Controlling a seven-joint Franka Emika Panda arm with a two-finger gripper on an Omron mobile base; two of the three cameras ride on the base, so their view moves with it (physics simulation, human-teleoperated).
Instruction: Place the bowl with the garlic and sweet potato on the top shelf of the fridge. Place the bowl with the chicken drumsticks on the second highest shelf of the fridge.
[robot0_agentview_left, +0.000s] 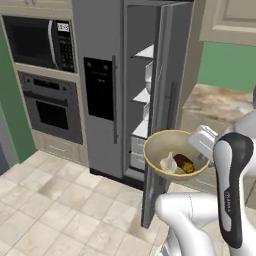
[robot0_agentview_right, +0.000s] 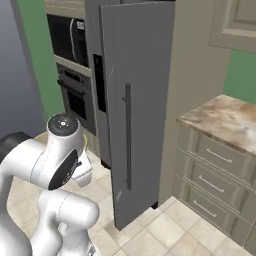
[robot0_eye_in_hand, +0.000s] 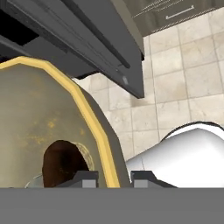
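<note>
Transport of the bowl with garlic and sweet potato (robot0_agentview_left: 176, 153) is the step in hand. The fingers (robot0_eye_in_hand: 114, 178) are clenched on its yellow rim, one tip inside and one outside, holding it in the air just in front of the edge of the open fridge door (robot0_agentview_left: 162, 115). The garlic (robot0_agentview_left: 168, 162) and the sweet potato (robot0_agentview_left: 184, 163) lie together on the bowl floor. The fridge (robot0_agentview_left: 107, 80) interior stands exposed, and the top shelf (robot0_agentview_left: 144, 52) is well above the bowl. Judged next: raise the bowl, keep it level, clear the door edge, then advance over that shelf.
</note>
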